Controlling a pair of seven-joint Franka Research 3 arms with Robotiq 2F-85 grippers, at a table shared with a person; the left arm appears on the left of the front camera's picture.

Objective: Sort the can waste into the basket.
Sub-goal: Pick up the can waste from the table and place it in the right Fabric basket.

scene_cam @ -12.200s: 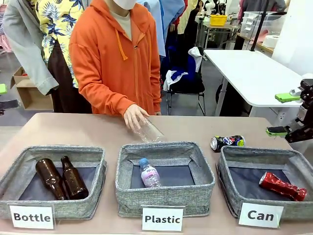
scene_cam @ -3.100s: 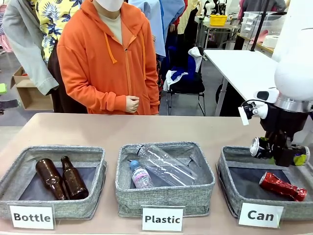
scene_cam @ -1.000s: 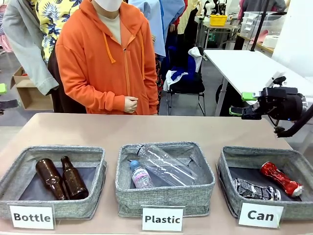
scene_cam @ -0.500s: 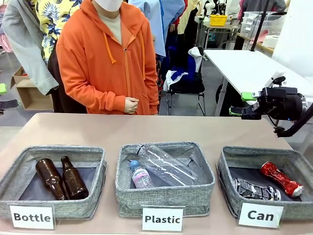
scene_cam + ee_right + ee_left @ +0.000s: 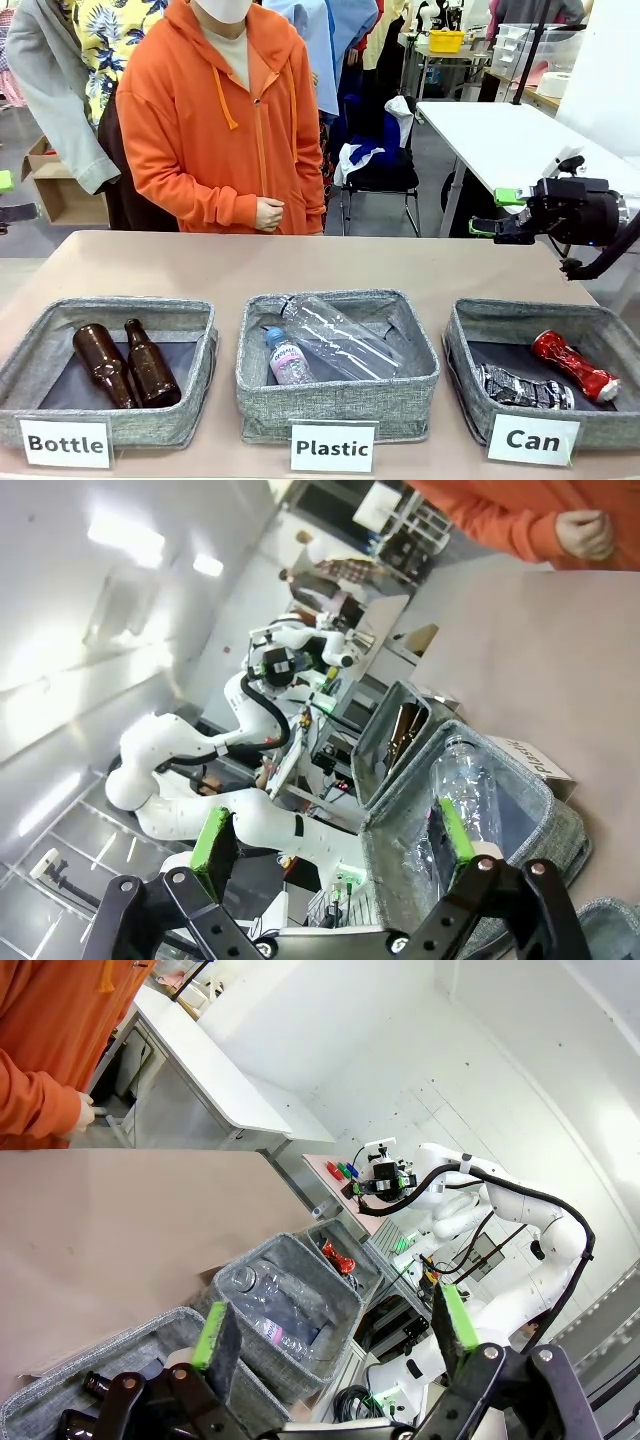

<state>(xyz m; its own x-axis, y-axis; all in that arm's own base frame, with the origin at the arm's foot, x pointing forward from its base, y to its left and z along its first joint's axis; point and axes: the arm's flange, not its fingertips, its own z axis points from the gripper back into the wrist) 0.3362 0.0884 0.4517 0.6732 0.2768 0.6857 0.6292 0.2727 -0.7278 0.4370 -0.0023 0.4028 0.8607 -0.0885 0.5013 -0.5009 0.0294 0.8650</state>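
Inside the grey woven basket labelled "Can" lie both crushed cans, apart from each other; the red can is shiny and pinched at the waist, toward the right wall; the dark can, blue-black with silver creases, rests near the front; the neighbouring bins read "Plastic" and "Bottle"; the right gripper hangs above the table's far right, jaws spread wide and holding nothing; the left gripper is likewise wide open and empty.

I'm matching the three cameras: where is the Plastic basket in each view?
Front view: Plastic basket at bottom centre, between the other two bins.
Left wrist view: lower centre, above the green pads.
Right wrist view: lower right.
Shared landmark: the person's orange sleeve, near each picture's top.
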